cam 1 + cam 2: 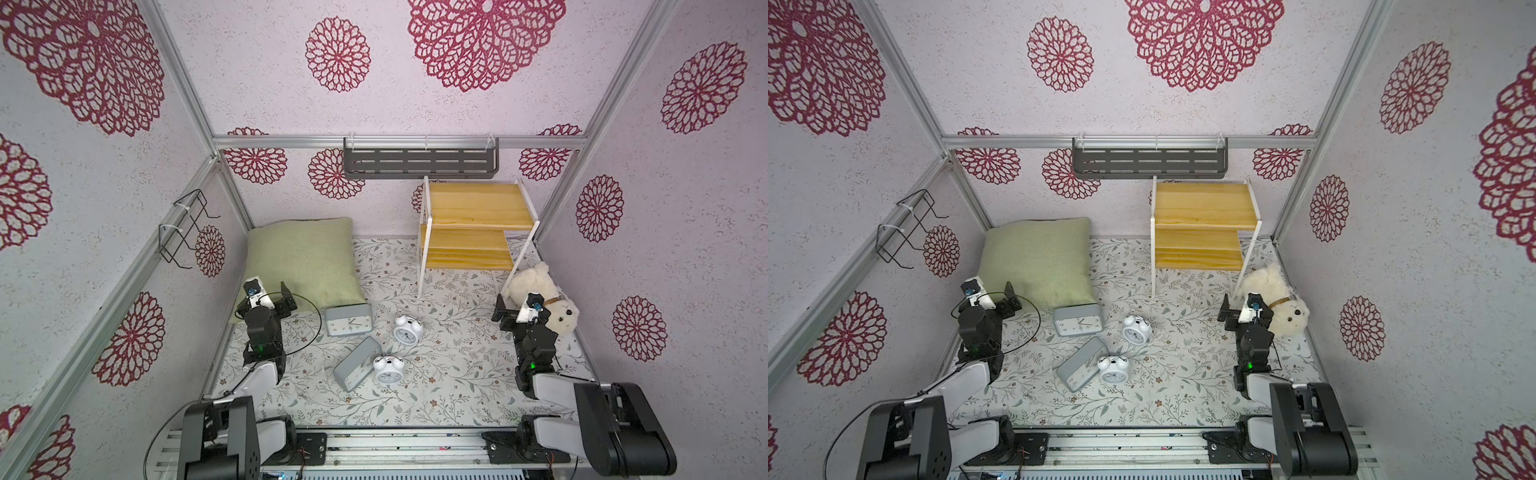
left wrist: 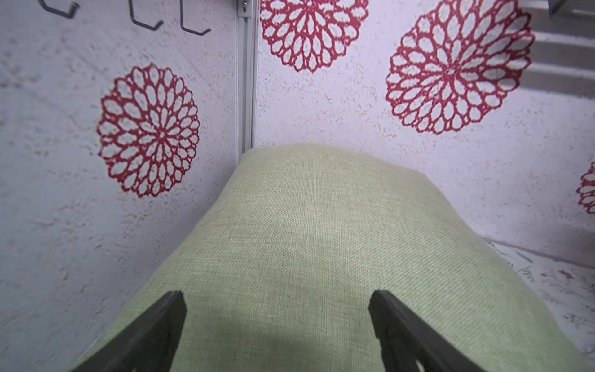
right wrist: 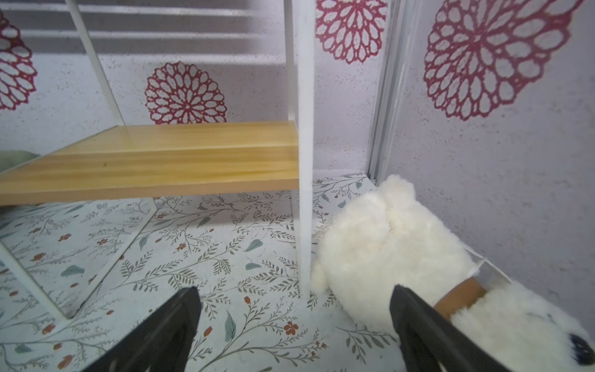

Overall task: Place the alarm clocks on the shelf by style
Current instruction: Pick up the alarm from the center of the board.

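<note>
Four alarm clocks lie on the floral mat in both top views. One grey rectangular clock (image 1: 348,319) stands upright near the pillow, and the other (image 1: 357,370) lies tilted against a round twin-bell clock (image 1: 387,370). A second round clock (image 1: 407,329) stands apart to the right of them. The two-tier wooden shelf (image 1: 478,205) stands bare at the back right; its lower board (image 3: 177,161) shows at the left in the right wrist view. My left gripper (image 1: 288,300) hovers open over the pillow's near edge, nothing between its fingers (image 2: 167,322). My right gripper (image 1: 500,312) is open above the mat beside the plush dog.
A green pillow (image 1: 305,259) lies at the back left. A white plush dog (image 1: 540,297) lies against the shelf's front right leg (image 3: 304,225). A dark grey slotted rack (image 1: 419,162) hangs on the back wall, and a black wire basket (image 1: 183,228) on the left wall.
</note>
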Motion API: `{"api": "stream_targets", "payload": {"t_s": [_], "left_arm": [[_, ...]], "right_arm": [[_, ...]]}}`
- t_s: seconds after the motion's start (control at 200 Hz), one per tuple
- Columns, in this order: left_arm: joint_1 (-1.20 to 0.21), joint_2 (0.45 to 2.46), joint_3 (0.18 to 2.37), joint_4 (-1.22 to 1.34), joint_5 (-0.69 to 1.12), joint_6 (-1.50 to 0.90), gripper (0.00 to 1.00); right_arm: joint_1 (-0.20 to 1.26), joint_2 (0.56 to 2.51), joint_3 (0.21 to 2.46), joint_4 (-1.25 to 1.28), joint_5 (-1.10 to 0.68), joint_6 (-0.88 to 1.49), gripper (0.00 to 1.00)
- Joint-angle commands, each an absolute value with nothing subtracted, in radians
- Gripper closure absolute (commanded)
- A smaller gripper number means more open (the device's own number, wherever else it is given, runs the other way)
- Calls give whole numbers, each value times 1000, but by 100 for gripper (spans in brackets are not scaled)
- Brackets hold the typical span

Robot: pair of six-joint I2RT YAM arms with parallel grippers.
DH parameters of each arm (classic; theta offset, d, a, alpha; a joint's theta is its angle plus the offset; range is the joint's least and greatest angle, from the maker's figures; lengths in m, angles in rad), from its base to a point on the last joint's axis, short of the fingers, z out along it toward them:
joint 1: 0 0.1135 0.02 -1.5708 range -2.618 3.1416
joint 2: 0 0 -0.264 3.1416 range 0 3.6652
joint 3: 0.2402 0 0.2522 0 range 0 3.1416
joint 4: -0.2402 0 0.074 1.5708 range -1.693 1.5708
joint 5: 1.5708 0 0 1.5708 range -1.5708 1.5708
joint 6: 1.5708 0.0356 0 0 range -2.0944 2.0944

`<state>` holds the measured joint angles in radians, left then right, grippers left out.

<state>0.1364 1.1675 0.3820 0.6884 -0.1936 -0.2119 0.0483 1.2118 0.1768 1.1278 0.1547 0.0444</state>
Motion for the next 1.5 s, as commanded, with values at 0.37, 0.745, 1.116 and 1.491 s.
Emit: {"api": "stream_targets", "payload": {"t_s": [0.37,0.745,1.116,1.491], "left_arm": [[-303,1375,1043,96,63,-215,3],[-450,1719,1431,1,338,-115,9],[-498,1867,1560,26,456,-122,19],[-528,2022,1695,73,446,-149,34]], "right_arm": [[-183,1111,595,593,-244,193,1],[-218,1270,801,508,-267,120,4],[-218,1357,895,508,-243,30,7],[-218,1469,976,546,-288,-11,15]]}}
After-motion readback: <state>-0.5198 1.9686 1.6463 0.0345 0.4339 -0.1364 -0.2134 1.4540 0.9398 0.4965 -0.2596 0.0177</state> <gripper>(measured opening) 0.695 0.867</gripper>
